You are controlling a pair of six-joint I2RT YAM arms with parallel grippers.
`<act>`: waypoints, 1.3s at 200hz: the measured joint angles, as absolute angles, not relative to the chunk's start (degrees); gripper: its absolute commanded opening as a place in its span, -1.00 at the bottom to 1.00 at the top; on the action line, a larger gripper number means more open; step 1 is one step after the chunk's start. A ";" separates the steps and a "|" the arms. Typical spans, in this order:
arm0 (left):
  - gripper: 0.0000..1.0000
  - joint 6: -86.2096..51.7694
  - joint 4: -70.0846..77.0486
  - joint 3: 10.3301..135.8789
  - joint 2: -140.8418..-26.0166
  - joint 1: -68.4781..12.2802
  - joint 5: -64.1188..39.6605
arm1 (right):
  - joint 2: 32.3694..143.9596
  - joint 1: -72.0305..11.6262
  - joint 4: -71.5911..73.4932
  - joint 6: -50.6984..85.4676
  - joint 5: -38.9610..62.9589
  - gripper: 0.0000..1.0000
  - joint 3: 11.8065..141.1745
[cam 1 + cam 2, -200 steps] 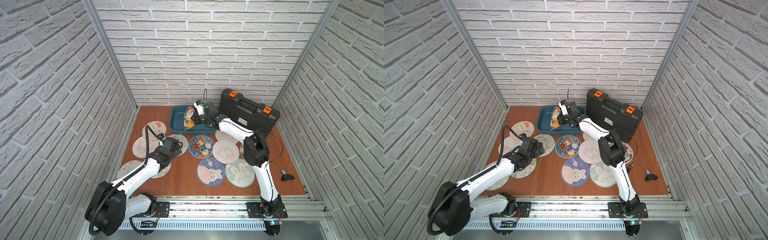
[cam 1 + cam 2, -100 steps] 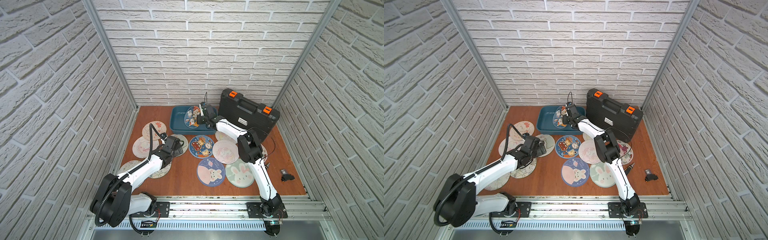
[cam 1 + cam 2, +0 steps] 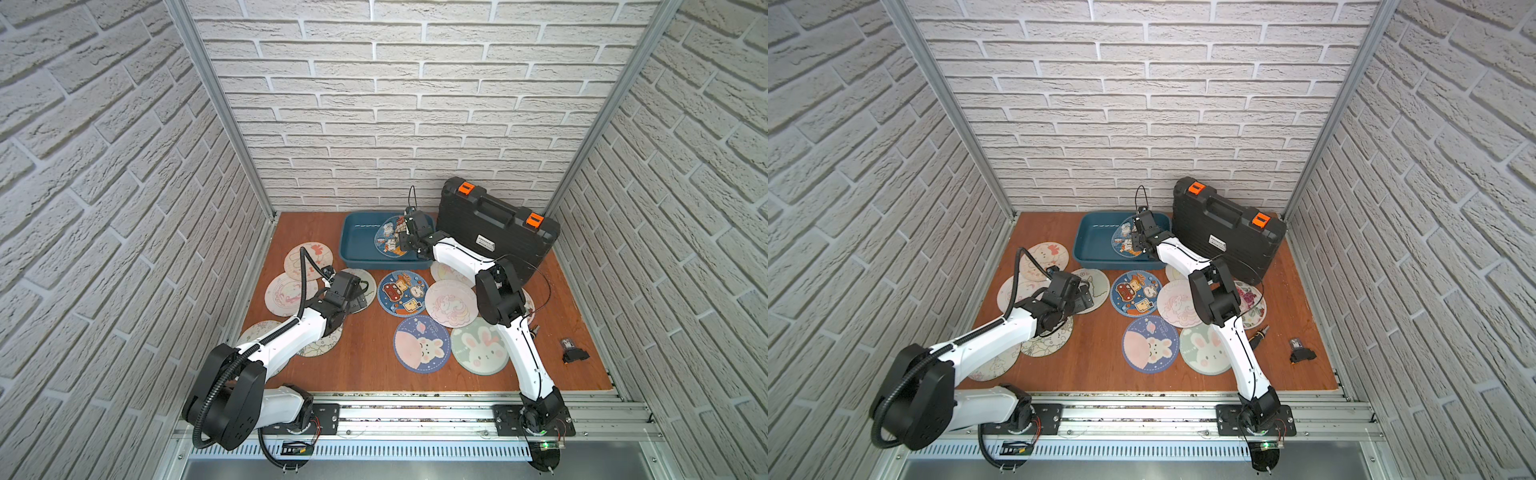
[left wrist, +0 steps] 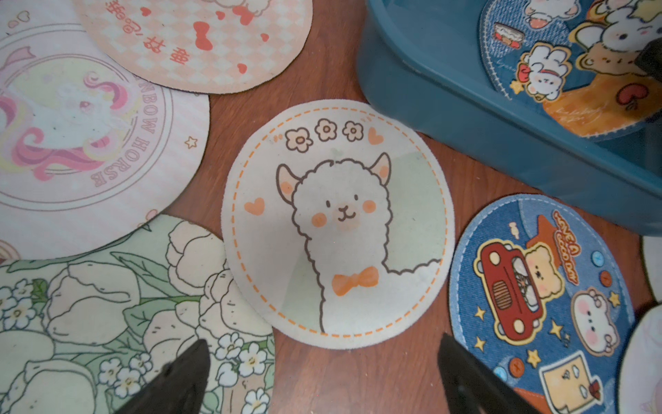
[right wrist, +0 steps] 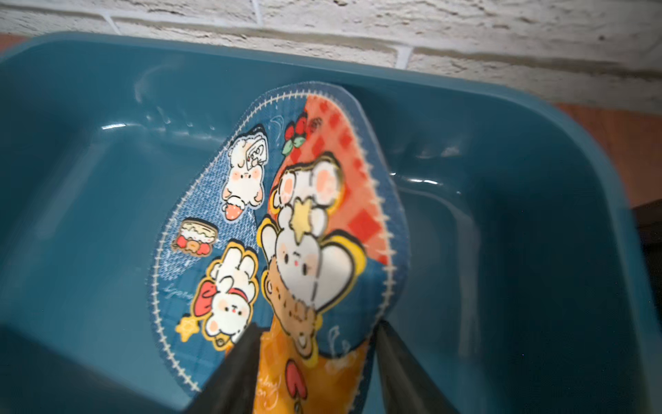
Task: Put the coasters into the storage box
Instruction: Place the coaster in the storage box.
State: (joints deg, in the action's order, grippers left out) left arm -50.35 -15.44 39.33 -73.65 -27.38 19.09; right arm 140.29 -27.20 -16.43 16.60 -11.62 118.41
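Observation:
The teal storage box stands at the back of the table. A blue cartoon coaster leans inside it, bowed, with its near edge between the parted fingers of my right gripper, which is open. My left gripper hovers open over the near edge of the cream alpaca coaster, gripping nothing. Several other coasters lie on the wood: a blue car one, a unicorn one, two rabbit ones, and pink ones at the left.
A black ribbed case with orange latches stands right of the box, close to my right arm. A small black part lies at the right. The alpaca coaster overlaps a floral coaster's edge. Brick walls close in three sides.
My right gripper has gone lower into the box and its jaws have parted; the blue coaster now leans flatter in the box. My left gripper has edged toward the alpaca coaster.

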 measured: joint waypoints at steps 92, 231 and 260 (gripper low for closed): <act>0.96 -51.09 -16.21 39.86 -73.73 -29.45 18.96 | 125.71 -27.22 -14.35 15.62 -12.05 0.41 101.06; 0.97 -53.82 -16.45 42.61 -80.36 -41.87 19.09 | 96.55 -27.88 -18.59 22.20 1.19 0.42 63.77; 0.97 -53.80 -16.80 44.60 -82.83 -44.49 18.94 | 90.98 -28.05 -20.18 23.83 2.50 0.39 57.23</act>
